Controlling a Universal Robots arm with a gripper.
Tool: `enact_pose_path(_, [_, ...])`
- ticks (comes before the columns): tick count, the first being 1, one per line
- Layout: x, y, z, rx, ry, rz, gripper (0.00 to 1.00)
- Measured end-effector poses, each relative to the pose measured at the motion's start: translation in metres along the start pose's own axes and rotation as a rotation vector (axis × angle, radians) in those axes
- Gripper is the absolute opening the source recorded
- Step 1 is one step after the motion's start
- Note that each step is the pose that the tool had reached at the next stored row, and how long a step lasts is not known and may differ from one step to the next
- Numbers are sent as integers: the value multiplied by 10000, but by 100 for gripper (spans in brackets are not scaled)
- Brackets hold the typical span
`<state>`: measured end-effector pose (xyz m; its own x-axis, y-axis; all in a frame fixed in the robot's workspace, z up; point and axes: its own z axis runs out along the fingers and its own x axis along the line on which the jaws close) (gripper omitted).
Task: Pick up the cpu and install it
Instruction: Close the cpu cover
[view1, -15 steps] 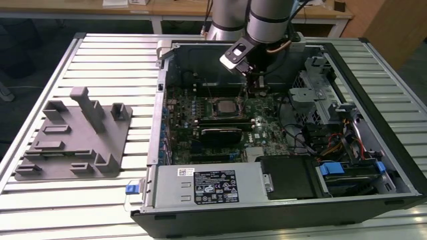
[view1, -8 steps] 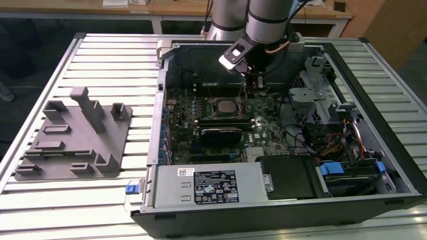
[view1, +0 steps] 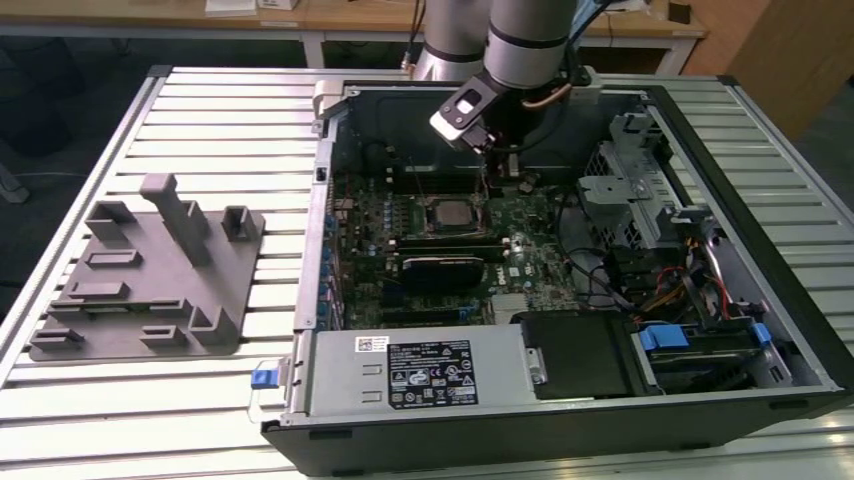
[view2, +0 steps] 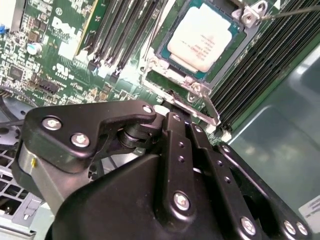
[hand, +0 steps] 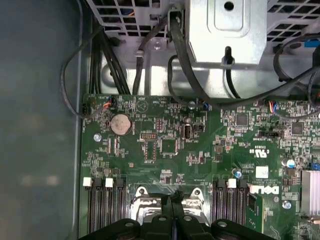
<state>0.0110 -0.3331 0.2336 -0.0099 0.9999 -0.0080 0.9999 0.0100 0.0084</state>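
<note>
The cpu (view2: 205, 35), a silver-topped square chip with a thin green border, lies flat inside the motherboard socket (view2: 161, 75). In the exterior view the cpu (view1: 451, 212) sits mid-board inside the open computer case (view1: 747, 300). My gripper (view2: 175, 116) hangs just above the socket's edge, beside the chip and not touching it. Its black fingers are pressed together with nothing between them. In the first wrist view the gripper (hand: 173, 197) points down at the socket frame (hand: 145, 200). From the exterior view my gripper (view1: 505, 170) stands slightly to the right of the cpu and behind it.
A grey plastic fixture (view1: 147, 270) with upright blocks rests on the slatted table (view1: 200, 110) at the exterior view's left. Inside the case are a power supply (view1: 427, 370), a drive cage (view1: 641, 190), loose cables (hand: 180, 55) and memory slots (view2: 125, 30). A thin socket lever (view2: 290, 12) sticks out.
</note>
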Motion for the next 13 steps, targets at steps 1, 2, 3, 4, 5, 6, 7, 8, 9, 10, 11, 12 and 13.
enact_pose_path(1, [0,-17,2,0,0,0,11])
enact_pose_path(2, [0,-36,4,0,0,0,11])
enact_pose_path(3, [1,-52,6,0,1,0,11])
enact_pose_path(4, [0,-62,8,0,-1,1,11])
enact_pose_path(5, [1,-67,9,0,0,1,11])
enact_pose_path(6, [1,-70,12,-1,1,1,11])
enact_pose_path(7, [1,-75,15,-1,2,0,11])
enact_pose_path(8, [1,-81,18,-1,2,1,11])
enact_pose_path(9, [1,-92,22,0,1,0,11])
enact_pose_path(10, [1,-107,27,0,0,0,11])
enact_pose_path(11, [2,-126,33,0,0,0,11])
enact_pose_path(12, [2,-146,40,0,0,0,11])
enact_pose_path(13, [2,-164,48,0,0,1,11])
